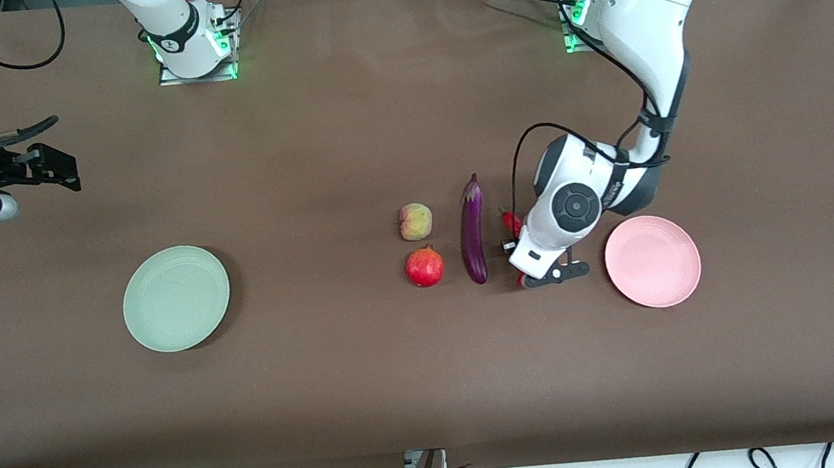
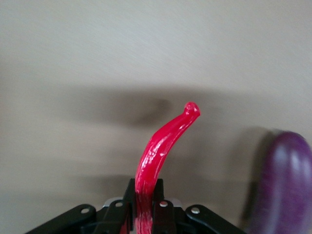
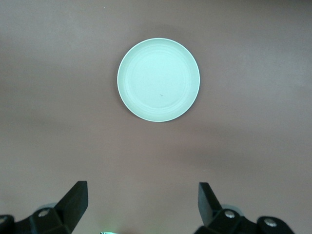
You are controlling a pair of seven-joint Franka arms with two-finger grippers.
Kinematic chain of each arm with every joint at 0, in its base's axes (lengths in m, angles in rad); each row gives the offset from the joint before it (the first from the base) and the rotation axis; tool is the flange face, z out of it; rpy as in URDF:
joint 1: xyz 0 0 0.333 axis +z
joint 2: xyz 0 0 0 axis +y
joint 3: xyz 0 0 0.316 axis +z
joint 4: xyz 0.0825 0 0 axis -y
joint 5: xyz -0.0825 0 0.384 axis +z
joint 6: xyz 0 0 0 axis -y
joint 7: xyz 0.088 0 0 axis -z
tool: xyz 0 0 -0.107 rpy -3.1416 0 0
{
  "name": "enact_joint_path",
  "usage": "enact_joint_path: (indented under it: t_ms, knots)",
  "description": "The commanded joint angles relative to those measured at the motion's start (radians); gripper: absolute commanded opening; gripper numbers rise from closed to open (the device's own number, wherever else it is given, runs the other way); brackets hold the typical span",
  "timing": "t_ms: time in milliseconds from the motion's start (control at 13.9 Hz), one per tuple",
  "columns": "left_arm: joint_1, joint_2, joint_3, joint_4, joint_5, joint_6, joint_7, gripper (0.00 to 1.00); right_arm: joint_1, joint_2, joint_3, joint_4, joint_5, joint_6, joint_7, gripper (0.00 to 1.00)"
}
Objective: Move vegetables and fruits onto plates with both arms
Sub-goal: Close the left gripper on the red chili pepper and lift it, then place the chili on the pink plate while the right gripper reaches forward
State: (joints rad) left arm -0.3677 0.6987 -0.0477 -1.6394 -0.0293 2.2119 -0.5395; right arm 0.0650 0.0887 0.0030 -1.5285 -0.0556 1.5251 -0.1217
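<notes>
Brown worktop (image 1: 372,394): your left gripper (image 2: 145,214) has fingers pinching the chili pepper (image 2: 163,144) mid-worktop beside the eggplant (image 1: 472,230), so lift straight, clear it, carry to the pink plate (image 1: 652,261); right gripper (image 3: 141,202) waits, fingers spread, above the green plate (image 3: 158,79).

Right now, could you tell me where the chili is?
The chili is gripped in the left gripper's fingers, between the eggplant and the pink plate.
</notes>
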Motion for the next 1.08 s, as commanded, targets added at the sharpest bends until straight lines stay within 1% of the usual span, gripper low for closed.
enact_joint_path:
  t_ms: [0,72,144,288,360,504,576,720,792,864,936,1008]
  knots:
    - [0.021,-0.039,0.031,0.08,0.157,-0.174,0.042,0.01,-0.011,0.011,0.011,0.027,-0.006,-0.013,0.008,1.0]
    - [0.026,-0.039,0.046,0.105,0.219,-0.22,0.067,0.01,-0.011,0.011,0.011,0.027,-0.007,-0.013,0.008,1.0]
    - [0.03,-0.039,0.052,0.121,0.274,-0.239,0.107,0.01,-0.011,0.011,0.011,0.027,-0.007,-0.013,0.008,1.0]
    - [0.058,-0.039,0.083,0.128,0.388,-0.241,0.238,0.01,-0.011,0.011,0.011,0.027,-0.006,-0.013,0.008,1.0]
    - [0.078,-0.033,0.094,0.131,0.416,-0.238,0.307,0.01,-0.011,0.011,0.011,0.027,-0.006,-0.013,0.007,1.0]
    - [0.163,-0.009,0.092,0.142,0.411,-0.228,0.427,0.02,-0.011,0.013,0.011,0.027,-0.007,-0.013,0.01,1.0]
    - [0.186,-0.004,0.088,0.142,0.404,-0.221,0.469,0.02,-0.011,0.022,0.011,0.028,-0.009,-0.013,0.007,1.0]
    - [0.193,0.012,0.088,0.132,0.404,-0.161,0.477,0.05,-0.008,0.037,0.011,0.028,-0.01,-0.01,0.011,1.0]
    - [0.207,0.021,0.089,0.13,0.404,-0.152,0.478,0.08,-0.002,0.061,0.012,0.027,-0.01,0.0,0.013,1.0]
    - [0.213,0.022,0.088,0.13,0.402,-0.152,0.481,0.2,0.004,0.086,0.012,0.027,-0.007,0.003,0.014,1.0]
    - [0.211,0.022,0.088,0.131,0.402,-0.152,0.484,0.57,0.006,0.092,0.012,0.027,-0.006,0.004,0.014,1.0]
    - [0.211,0.024,0.088,0.135,0.402,-0.152,0.483,1.0,0.007,0.101,0.012,0.027,-0.007,0.018,0.014,1.0]
